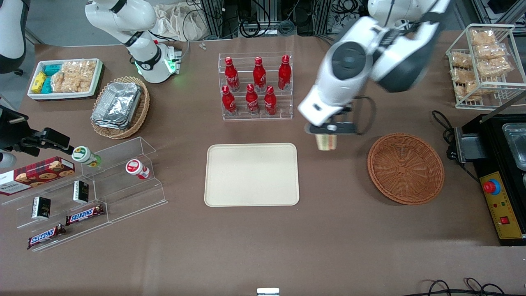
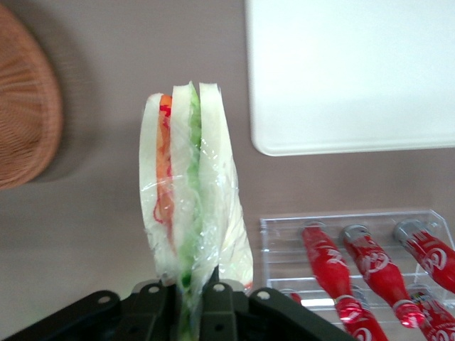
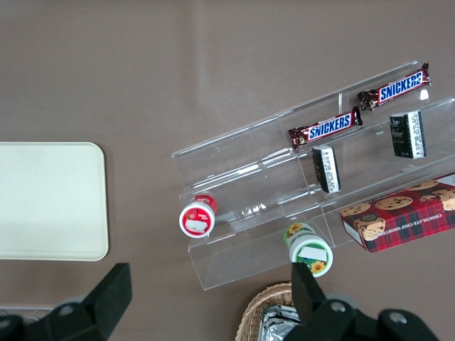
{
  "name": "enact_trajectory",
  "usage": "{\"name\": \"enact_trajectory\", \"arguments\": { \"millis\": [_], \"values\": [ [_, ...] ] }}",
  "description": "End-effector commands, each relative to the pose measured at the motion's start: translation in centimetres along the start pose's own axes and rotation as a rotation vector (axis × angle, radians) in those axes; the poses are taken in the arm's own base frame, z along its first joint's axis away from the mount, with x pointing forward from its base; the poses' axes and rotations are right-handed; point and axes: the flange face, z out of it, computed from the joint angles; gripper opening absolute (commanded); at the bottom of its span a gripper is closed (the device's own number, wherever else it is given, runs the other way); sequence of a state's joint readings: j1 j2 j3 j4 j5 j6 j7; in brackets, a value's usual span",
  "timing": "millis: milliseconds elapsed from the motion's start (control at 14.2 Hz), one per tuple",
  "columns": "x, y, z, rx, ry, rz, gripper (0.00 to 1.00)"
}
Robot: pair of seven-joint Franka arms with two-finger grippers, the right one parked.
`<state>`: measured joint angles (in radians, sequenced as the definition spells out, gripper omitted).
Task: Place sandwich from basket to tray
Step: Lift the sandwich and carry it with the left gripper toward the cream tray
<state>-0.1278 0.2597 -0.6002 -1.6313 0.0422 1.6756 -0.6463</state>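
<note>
The gripper (image 1: pixel 327 132) hangs above the desk (image 1: pixel 263 246) between the basket (image 1: pixel 405 167) and the tray (image 1: pixel 251 174), closer to the tray's corner. Its fingers (image 2: pixel 213 302) are closed on the sandwich (image 2: pixel 190 186), clamping the wrapped wedge at one end so that the rest projects free of the gripper. In the wrist view the bread slices and the orange and green filling layers run lengthwise away from the fingers; the grip appears to press across the slices, which would keep the layers together under the film wrap.

The sandwich is clear of the desk and touches neither basket nor tray. The basket shows nothing inside it, so the pick is judged complete and the carry is in progress.

The tray lies flat with its whole surface bare, leaving any spot open for placement. The bottle rack (image 1: pixel 255 86) stands farther from the front camera than the tray, near the gripper's position; the carry height is judged to keep the hanging sandwich clear of the tray rim on approach.
</note>
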Motion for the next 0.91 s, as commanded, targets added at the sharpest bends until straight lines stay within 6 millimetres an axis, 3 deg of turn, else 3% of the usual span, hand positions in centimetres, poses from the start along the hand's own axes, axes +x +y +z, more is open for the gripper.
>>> {"name": "enact_trajectory", "arguments": {
  "millis": [0,211,491,842],
  "values": [
    [3.4,2.0,3.3,-0.058,-0.006,0.059,0.00],
    [4.9,5.3,8.5,-0.087,-0.006,0.104,0.00],
    [8.2,6.1,14.3,-0.089,0.061,0.071,0.00],
    [10.1,7.2,21.6,-0.097,0.094,0.064,0.00]
  ]
}}
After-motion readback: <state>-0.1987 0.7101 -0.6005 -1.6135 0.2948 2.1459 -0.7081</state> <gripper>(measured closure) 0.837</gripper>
